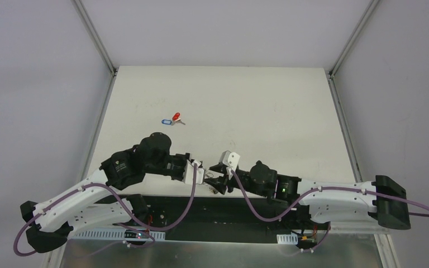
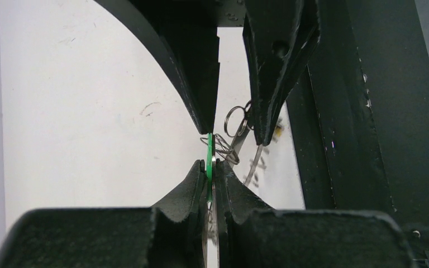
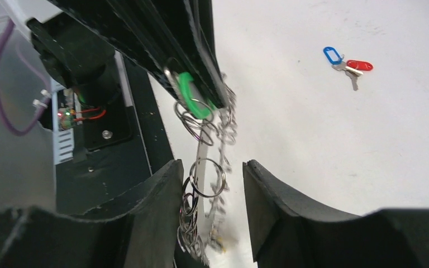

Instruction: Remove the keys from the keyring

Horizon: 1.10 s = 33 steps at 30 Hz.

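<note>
My left gripper (image 2: 209, 165) is shut on a green key head (image 2: 209, 149), seen edge-on between its pads. The same green key (image 3: 192, 96) shows in the right wrist view, still hooked to the keyring (image 3: 202, 152), a silvery band fringed with wire loops (image 2: 232, 129). My right gripper (image 3: 212, 167) is open around the ring, whose loops lean against its left finger (image 3: 159, 206). Both grippers (image 1: 198, 170) (image 1: 222, 180) meet above the table's near edge. A blue key (image 3: 329, 54) and a red key (image 3: 361, 65) lie loose on the table (image 1: 171, 119).
The white table (image 1: 268, 111) is bordered by grey walls. The black base plate (image 3: 117, 139) lies just in front of the table's near edge, and purple cables (image 1: 192, 201) run along the arms.
</note>
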Available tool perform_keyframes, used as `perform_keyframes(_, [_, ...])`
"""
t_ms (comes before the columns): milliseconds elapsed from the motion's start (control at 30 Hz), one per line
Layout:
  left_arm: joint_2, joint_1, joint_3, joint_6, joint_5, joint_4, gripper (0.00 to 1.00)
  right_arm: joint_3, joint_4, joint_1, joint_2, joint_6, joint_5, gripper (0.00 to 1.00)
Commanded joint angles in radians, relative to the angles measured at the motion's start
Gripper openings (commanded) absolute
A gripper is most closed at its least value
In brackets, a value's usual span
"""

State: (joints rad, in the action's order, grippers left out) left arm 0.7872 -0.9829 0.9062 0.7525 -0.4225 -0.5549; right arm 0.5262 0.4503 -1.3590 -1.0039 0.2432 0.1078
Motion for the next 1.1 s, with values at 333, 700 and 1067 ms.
perform_keyframes(333, [-0.030, -0.007, -0.010, 0.016, -0.065, 0.072, 0.00, 0.056, 0.086, -0.015, -0.012, 0.091, 0.035, 0.50])
perform_keyframes(700, [-0.028, -0.007, -0.014, 0.019, -0.065, 0.073, 0.00, 0.097, -0.006, -0.017, 0.010, 0.084, -0.053, 0.52])
perform_keyframes(1067, [-0.043, -0.007, -0.020, 0.034, -0.087, 0.073, 0.00, 0.135, -0.038, -0.017, -0.009, 0.087, -0.075, 0.57])
